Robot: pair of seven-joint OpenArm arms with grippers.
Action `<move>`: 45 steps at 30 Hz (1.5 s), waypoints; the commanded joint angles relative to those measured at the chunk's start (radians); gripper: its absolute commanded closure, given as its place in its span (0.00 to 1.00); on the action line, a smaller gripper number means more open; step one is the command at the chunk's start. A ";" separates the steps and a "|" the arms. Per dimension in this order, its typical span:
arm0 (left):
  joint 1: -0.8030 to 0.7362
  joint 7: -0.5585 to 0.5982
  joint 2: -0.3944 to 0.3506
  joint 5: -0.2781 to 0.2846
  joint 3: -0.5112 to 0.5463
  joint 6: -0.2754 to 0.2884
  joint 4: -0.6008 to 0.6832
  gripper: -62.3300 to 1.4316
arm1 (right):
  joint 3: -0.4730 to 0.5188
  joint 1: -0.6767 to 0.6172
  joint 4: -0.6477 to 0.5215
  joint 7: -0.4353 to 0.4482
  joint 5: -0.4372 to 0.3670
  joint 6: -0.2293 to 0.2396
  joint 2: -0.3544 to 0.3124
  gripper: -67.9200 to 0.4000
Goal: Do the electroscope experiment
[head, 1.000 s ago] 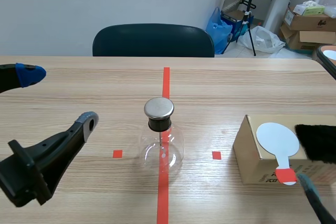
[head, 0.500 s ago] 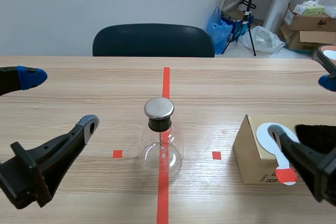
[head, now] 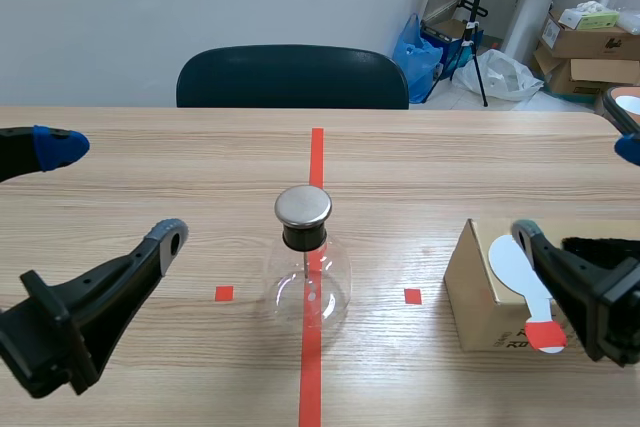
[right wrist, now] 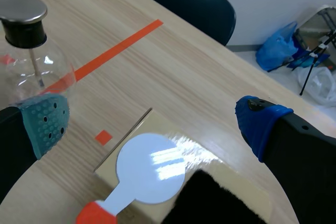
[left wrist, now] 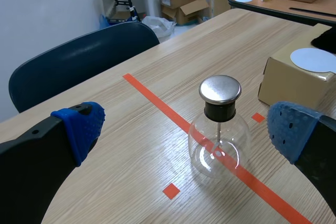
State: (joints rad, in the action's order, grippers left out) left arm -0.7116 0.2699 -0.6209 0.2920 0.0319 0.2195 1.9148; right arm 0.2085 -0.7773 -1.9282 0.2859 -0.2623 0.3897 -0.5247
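Observation:
The electroscope (head: 306, 269) is a clear glass flask with a black neck and a metal cap, standing on the red centre line; it also shows in the left wrist view (left wrist: 218, 129) and the right wrist view (right wrist: 32, 61). A white paddle with a red handle (head: 523, 282) lies on a cardboard box (head: 478, 292), beside a patch of black fur (head: 605, 259); the paddle (right wrist: 147, 177) and the fur (right wrist: 215, 200) lie under my right gripper. My left gripper (head: 110, 192) is open, left of the flask. Over the box, my right gripper (head: 580, 192) is open too.
A dark blue chair (head: 292, 77) stands at the table's far side. Cardboard boxes (head: 585, 42), a blue bag (head: 420, 47) and a tripod (head: 475, 17) are on the floor beyond.
My right arm has moved into view over the box and shifted a little left. The left arm and the flask have stayed put.

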 commanded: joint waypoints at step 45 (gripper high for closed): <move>-0.002 -0.024 0.000 0.003 0.001 0.000 0.013 0.00 | 0.019 -0.009 -0.007 0.034 -0.011 -0.003 -0.015 0.00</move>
State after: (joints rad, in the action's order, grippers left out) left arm -0.7120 0.2295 -0.6209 0.2893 0.0319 0.2199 1.9148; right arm 0.2169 -0.7956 -1.9282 0.2962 -0.2623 0.3893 -0.5266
